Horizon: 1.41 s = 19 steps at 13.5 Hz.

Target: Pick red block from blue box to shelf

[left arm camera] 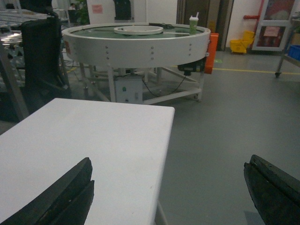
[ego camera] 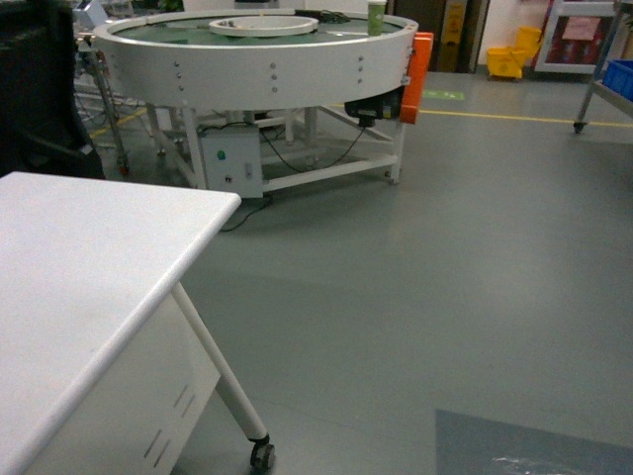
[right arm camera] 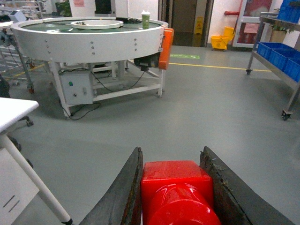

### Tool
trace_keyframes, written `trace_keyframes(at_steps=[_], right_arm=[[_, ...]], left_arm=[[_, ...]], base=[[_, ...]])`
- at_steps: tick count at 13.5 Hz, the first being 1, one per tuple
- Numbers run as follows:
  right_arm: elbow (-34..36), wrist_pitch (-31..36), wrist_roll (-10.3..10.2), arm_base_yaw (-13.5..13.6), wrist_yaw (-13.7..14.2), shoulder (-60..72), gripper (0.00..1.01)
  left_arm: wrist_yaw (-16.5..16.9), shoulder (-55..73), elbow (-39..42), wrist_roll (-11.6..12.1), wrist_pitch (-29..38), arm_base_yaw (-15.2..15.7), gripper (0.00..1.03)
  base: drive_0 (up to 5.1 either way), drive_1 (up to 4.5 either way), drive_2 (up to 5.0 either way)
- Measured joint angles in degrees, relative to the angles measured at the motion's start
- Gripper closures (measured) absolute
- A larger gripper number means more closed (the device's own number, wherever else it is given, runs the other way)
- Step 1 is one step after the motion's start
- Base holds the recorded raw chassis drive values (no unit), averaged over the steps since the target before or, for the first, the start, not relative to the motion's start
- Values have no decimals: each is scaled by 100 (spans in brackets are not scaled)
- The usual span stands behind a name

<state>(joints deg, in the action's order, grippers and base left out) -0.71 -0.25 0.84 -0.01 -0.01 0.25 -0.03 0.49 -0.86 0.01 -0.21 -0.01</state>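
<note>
The red block (right arm camera: 176, 187) shows only in the right wrist view, glossy, with its round stud facing the camera. My right gripper (right arm camera: 171, 152) is shut on it, one dark finger against each side, and holds it above the grey floor. The shelf (right arm camera: 274, 56), a steel rack on caster wheels, stands far off at the right; it also shows in the head view as the shelf (ego camera: 598, 89). The blue box is out of view. My left gripper (left arm camera: 168, 192) is open wide and empty over the white table (left arm camera: 93, 140). Neither gripper appears in the head view.
Dark blue crates (right arm camera: 281, 54) sit on the shelf. A large round white conveyor table (ego camera: 257, 59) with a green cup (ego camera: 376, 17) stands ahead. The white table (ego camera: 69, 277) with a caster leg is at the near left. A yellow mop bucket (ego camera: 514, 54) is at the back.
</note>
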Motion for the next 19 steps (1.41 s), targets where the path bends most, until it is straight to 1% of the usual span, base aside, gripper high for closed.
trace_keyframes(at_steps=[15, 16, 17, 19], right_arm=[[0, 0, 0, 0, 0, 0, 72], [0, 7, 0, -4, 7, 0, 72], [0, -11, 0, 0, 0, 0, 72], [0, -2, 0, 0, 0, 0, 72]], left_arm=[[0, 0, 0, 2, 0, 0, 5], [15, 0, 0, 2, -2, -11, 5], [2, 0, 0, 0, 2, -9, 5], [2, 0, 0, 2, 4, 0, 5]], base=[[-158, -158, -158], [0, 0, 0], [300, 216, -490], [-5, 377, -386]])
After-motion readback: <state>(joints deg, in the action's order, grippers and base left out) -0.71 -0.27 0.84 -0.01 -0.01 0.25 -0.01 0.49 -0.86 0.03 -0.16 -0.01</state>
